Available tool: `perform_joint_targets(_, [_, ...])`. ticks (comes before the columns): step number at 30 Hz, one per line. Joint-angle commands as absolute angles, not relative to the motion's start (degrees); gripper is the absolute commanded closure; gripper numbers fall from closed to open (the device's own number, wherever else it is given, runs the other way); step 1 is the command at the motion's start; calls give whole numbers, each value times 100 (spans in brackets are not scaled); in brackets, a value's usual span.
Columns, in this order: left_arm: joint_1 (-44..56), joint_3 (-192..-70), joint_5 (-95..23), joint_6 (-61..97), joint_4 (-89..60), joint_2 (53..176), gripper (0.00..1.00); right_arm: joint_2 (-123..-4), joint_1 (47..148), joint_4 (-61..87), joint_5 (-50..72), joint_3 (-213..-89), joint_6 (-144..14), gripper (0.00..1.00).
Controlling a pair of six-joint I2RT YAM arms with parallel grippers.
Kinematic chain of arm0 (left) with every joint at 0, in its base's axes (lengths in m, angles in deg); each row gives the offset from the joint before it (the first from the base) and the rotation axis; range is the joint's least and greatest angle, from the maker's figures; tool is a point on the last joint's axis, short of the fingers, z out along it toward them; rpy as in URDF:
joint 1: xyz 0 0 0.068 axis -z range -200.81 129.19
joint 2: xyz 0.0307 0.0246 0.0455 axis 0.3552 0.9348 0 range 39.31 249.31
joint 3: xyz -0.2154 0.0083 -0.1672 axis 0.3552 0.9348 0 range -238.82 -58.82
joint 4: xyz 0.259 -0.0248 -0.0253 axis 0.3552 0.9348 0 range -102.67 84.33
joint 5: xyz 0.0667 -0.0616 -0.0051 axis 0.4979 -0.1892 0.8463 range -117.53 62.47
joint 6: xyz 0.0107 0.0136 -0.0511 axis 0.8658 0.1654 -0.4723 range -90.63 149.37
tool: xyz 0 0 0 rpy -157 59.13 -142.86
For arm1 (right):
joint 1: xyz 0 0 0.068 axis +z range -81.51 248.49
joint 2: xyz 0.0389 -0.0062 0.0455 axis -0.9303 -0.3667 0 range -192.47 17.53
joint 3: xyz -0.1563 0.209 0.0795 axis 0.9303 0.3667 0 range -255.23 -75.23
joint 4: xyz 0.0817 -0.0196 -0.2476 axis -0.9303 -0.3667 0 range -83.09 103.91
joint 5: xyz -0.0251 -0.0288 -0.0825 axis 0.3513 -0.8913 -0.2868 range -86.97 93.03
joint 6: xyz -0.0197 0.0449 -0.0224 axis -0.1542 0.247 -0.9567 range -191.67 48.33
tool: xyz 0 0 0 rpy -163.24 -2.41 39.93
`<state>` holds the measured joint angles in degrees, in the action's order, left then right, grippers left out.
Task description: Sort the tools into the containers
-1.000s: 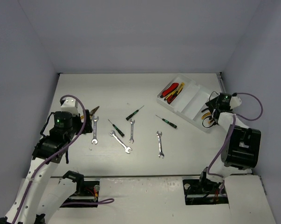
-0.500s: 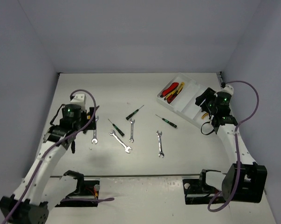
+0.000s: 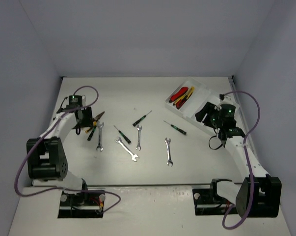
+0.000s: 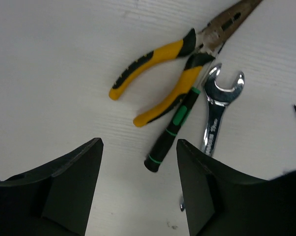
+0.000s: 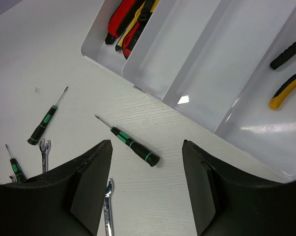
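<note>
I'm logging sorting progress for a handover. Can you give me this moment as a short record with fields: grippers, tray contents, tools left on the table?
Left gripper: open, empty, near the loose pliers
Right gripper: open, empty, beside the tray
In tray: utility knives in one end compartment; tray pliers in the opposite end compartment
On table: loose pliers, four wrenches, four screwdrivers
</note>
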<state>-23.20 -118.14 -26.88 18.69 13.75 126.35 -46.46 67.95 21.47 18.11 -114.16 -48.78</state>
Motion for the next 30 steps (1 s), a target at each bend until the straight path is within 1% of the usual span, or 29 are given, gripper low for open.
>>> perform_joint_targets(1, [-2600, -12450, -2698, 2391, 809, 13119, 44, -4517, 6814, 2645, 2032, -11350, -4810, 44])
perform_joint_targets(5, [-2810, -12616, -2770, 2804, 515, 13568, 46, -4576, 6944, 2763, 2160, -11301, -4758, 44])
perform_joint_targets(7, [-2817, -12653, -3046, 3151, 377, 13829, 46, -4591, 6946, 2800, 2219, -11293, -4736, 44])
perform_joint_targets(15, [-2811, -13006, -3494, 3813, 740, 14766, 47, -4688, 6954, 2902, 2298, -11267, -4689, 44])
perform_joint_targets(17, [-2810, -13104, -3734, 3862, 846, 14939, 68, -4692, 6960, 2922, 2296, -11258, -4680, 44])
perform_joint_targets(18, [-2810, -13142, -3836, 3869, 877, 15016, 75, -4699, 6954, 2930, 2291, -11258, -4680, 44])
perform_joint_targets(19, [-2810, -13149, -3885, 3876, 877, 15058, 85, -4705, 6954, 2943, 2304, -11258, -4680, 44])
perform_joint_targets(22, [-2810, -13114, -4015, 3916, 826, 15056, 100, -4763, 6954, 2994, 2383, -11258, -4680, 44])
perform_joint_targets(27, [-2810, -13022, -4396, 3949, 587, 14628, 100, -4804, 6954, 3025, 2421, -11258, -4697, 44])
perform_joint_targets(30, [-2804, -12706, -4632, 3796, 76, 14034, 100, -4821, 6969, 3049, 2449, -11241, -4701, 44])
